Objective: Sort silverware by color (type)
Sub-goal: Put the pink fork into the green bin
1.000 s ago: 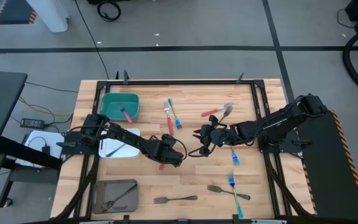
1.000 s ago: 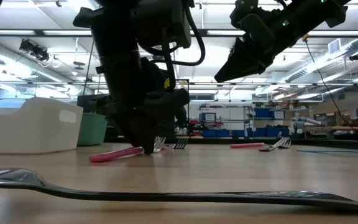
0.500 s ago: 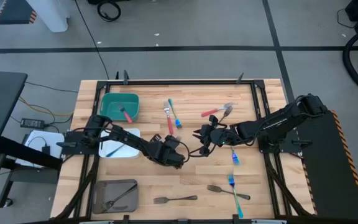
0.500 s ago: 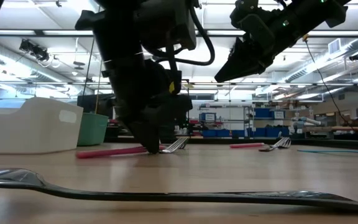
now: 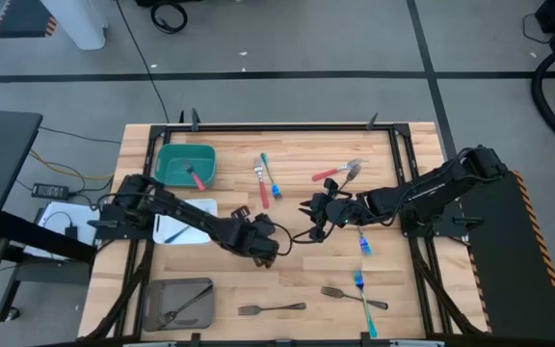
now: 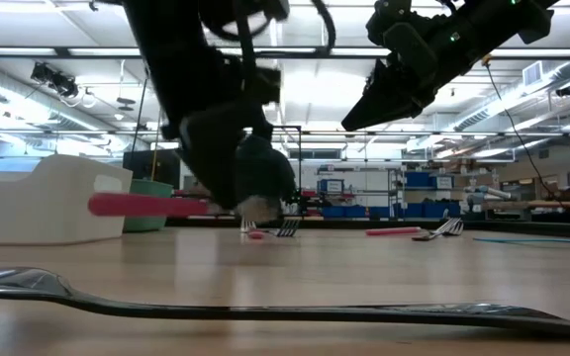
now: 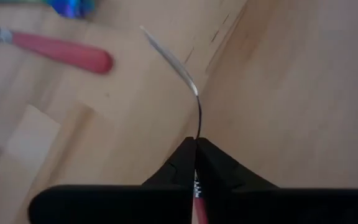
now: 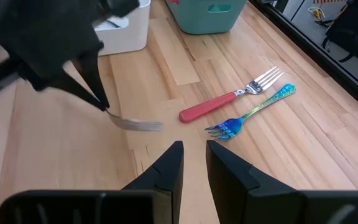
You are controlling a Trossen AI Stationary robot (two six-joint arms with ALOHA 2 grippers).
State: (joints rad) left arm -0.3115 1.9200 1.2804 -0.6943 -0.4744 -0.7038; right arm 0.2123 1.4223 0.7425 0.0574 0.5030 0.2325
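Observation:
My left gripper (image 5: 264, 245) hangs over the middle of the table, shut on a red-handled fork (image 6: 139, 205). The fork's metal head (image 8: 133, 124) sticks out toward my right gripper (image 5: 310, 218). That gripper hovers just to the right, open, with nothing between its fingers (image 8: 173, 163). More silverware lies flat on the wood. There is a red fork (image 8: 219, 106) beside a blue one (image 8: 253, 111), another red one (image 5: 335, 173), blue ones (image 5: 364, 241) (image 5: 364, 301), and dark ones (image 5: 273, 308) (image 5: 347, 293). My left gripper pinches the fork between its two fingers, where the metal neck (image 7: 198, 123) meets the red handle (image 7: 197, 208). The fingers (image 7: 180, 163) come slanting down from the table's left. The fork hangs about level and clear of the table, its handle pointing toward the table's left.
A green bin (image 5: 171, 154) at the far left holds a red-handled piece. A white bin (image 5: 197, 238) stands beside my left arm. A grey bin (image 5: 152, 289) at the near left holds dark pieces. A dark fork (image 6: 265, 311) lies along the near edge.
My left gripper has shut on the red-handled fork, rolled about its own axis and risen. The fork lay on the table and has been lifted clear, now level with its handle toward the left. My right arm has kept still.

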